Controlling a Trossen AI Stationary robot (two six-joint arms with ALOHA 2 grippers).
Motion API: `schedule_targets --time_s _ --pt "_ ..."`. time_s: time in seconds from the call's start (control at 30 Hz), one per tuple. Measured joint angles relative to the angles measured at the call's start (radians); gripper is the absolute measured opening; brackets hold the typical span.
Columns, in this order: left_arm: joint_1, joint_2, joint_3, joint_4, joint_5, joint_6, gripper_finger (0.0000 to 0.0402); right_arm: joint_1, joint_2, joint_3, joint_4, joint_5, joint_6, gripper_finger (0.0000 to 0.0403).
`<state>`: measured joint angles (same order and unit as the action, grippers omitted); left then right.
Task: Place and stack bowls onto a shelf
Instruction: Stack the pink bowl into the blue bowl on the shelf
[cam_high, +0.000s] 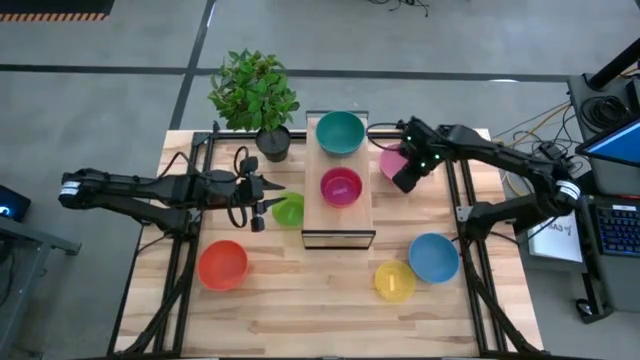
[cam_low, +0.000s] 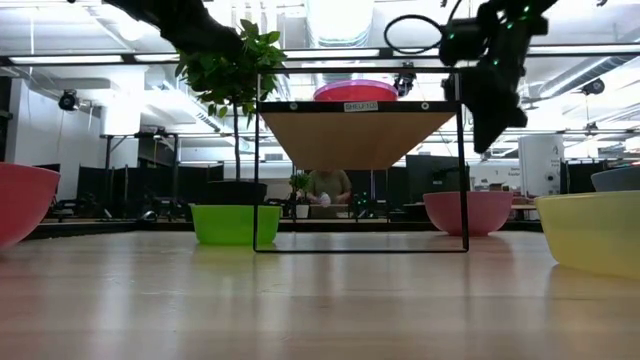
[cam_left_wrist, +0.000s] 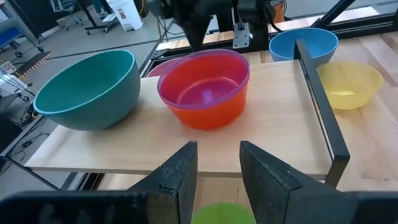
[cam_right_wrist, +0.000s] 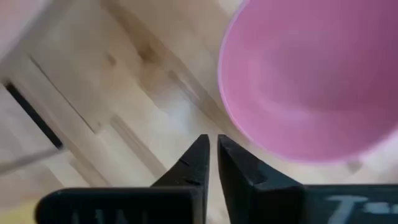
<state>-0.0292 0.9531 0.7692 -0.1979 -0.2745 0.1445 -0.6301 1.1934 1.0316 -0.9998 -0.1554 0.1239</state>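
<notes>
High view: right gripper (cam_high: 404, 180) hovers over the pink bowl (cam_high: 391, 162) beside the shelf (cam_high: 358, 218), fingers nearly pressed together; left gripper (cam_high: 262, 208), fingers spread and empty, sits just beside the green bowl (cam_high: 289, 209).

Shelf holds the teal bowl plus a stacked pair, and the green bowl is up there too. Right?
Not quite. The green bowl sits on the table beside the shelf, near the left gripper, as the high view shows. The teal bowl and stacked pair are on the shelf.
</notes>
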Motion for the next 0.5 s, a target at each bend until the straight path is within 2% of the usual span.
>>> schedule_targets --time_s 0.1,0.33,0.5 --pt "0.000 0.000 0.000 0.000 0.000 0.000 0.0104 0.003 0.033 -0.021 0.014 0.000 -0.094 0.0050" --pt "0.000 -0.001 0.000 -0.002 0.000 0.004 0.0104 0.004 0.074 -0.036 0.019 0.005 -0.168 0.0143" --pt "0.000 -0.001 0.000 -0.009 0.000 0.011 0.0104 0.004 0.078 -0.058 0.058 0.111 -0.297 0.0187"
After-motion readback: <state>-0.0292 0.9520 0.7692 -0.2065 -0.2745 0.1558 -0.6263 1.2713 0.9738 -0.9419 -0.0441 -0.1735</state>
